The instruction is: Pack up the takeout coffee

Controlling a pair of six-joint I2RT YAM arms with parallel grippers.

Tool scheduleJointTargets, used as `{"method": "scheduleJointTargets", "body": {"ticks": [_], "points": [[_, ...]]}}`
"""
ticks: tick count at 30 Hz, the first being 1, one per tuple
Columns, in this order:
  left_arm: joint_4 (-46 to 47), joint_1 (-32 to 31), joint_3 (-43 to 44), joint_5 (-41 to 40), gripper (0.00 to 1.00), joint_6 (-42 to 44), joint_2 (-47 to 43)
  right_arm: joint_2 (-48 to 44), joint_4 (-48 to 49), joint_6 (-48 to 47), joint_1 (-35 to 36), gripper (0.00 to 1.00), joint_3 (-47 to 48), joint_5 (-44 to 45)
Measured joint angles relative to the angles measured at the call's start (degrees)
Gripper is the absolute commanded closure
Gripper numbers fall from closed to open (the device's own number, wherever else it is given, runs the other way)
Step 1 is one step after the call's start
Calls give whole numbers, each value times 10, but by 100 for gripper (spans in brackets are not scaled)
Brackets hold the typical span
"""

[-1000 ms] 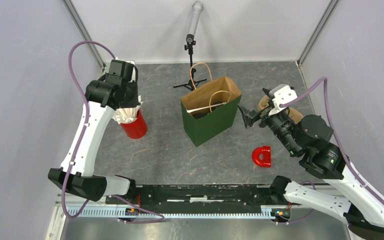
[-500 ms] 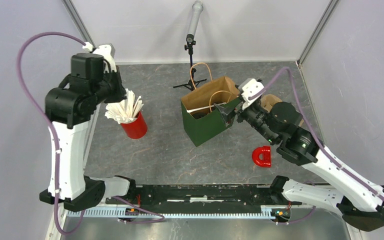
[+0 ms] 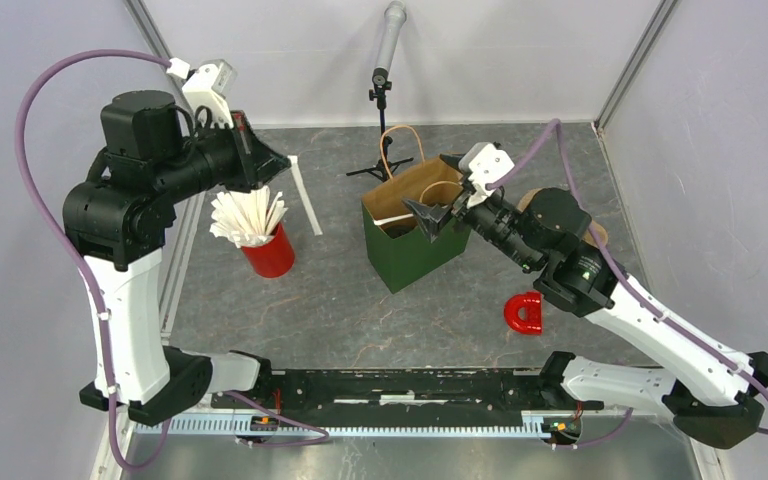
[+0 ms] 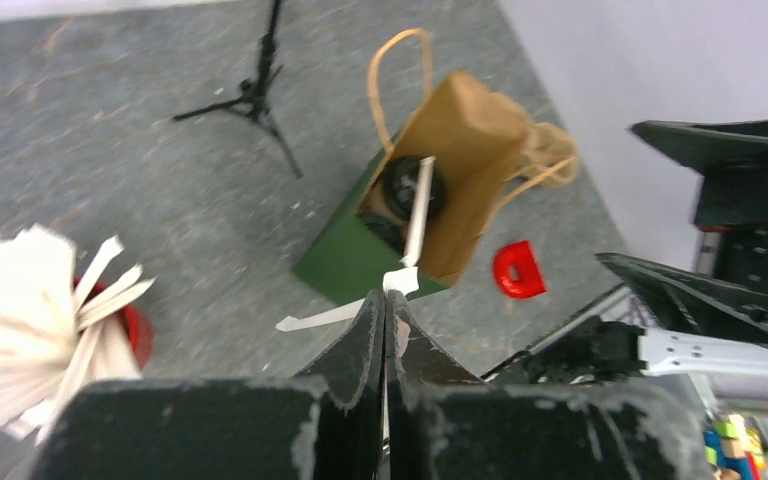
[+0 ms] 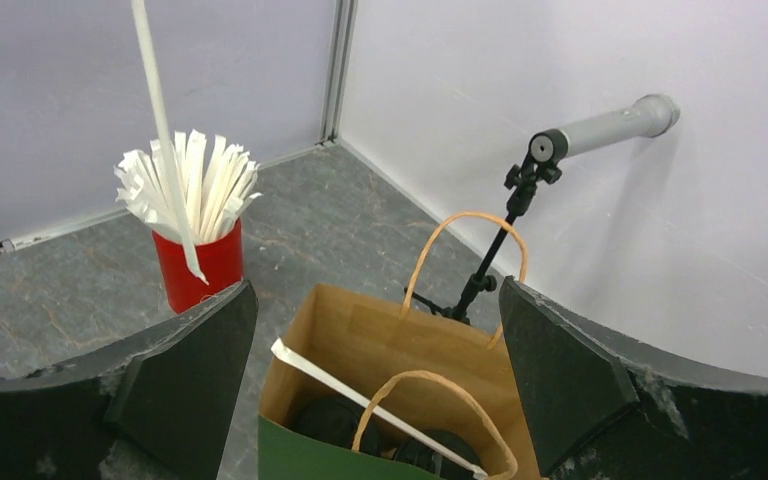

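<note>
Since we've pulled a white stick (image 3: 305,197) free
Left end effector (image 3: 282,160) clamps it; right end effector (image 3: 438,200), spread wide, now overhangs the green bag (image 3: 420,255): bagging next.

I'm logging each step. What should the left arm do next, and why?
Probably swing the left gripper rightward toward the green paper bag. Its jaws are shut on a white stick held clear of the red cup, and the bag's mouth stands open beside the open right gripper.
</note>
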Motion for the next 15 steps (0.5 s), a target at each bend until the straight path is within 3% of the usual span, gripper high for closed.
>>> {"method": "scheduleJointTargets", "body": {"ticks": [8, 15], "points": [[146, 0, 0, 89, 98, -67, -10, -23, 7, -3, 0, 2, 3, 19], [331, 0, -101, 126, 97, -172, -51, -64, 7, -9, 0, 2, 1, 45]]}}
